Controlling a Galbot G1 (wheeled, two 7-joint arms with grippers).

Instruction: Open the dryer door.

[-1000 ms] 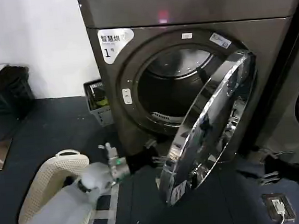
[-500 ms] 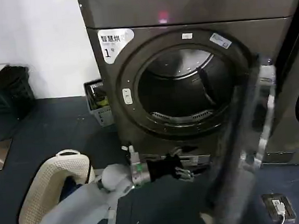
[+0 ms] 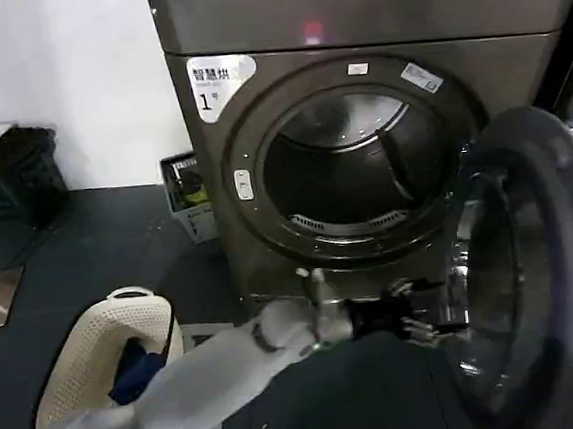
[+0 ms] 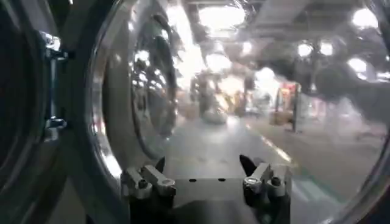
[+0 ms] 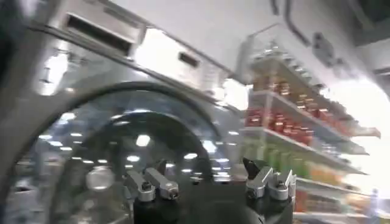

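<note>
The dryer (image 3: 216, 211) is a dark grey-brown machine with a white "1" sticker (image 3: 217, 80), and its round drum opening (image 3: 348, 169) is uncovered. The dryer door (image 3: 552, 211) hangs swung wide to the right with its inner side facing me. My left gripper (image 3: 427, 325) is open, low in front of the dryer and just short of the door's inner face. In the left wrist view, my left gripper (image 4: 204, 173) holds nothing, and the door's glass (image 4: 244, 103) and chrome ring (image 4: 100, 122) lie close ahead. My right gripper (image 5: 207, 173) is open and empty before a round glass door (image 5: 122, 140).
A white mesh laundry basket (image 3: 83, 358) holding blue cloth sits on the dark floor at the left. A grey crate (image 3: 187, 198) stands against the dryer's left side, and a black bin (image 3: 12, 173) stands by the white wall. Store shelves (image 5: 292, 128) show in the right wrist view.
The door has swung from half open to wide open on the right. My left arm has moved to the right, following it under the drum opening.
</note>
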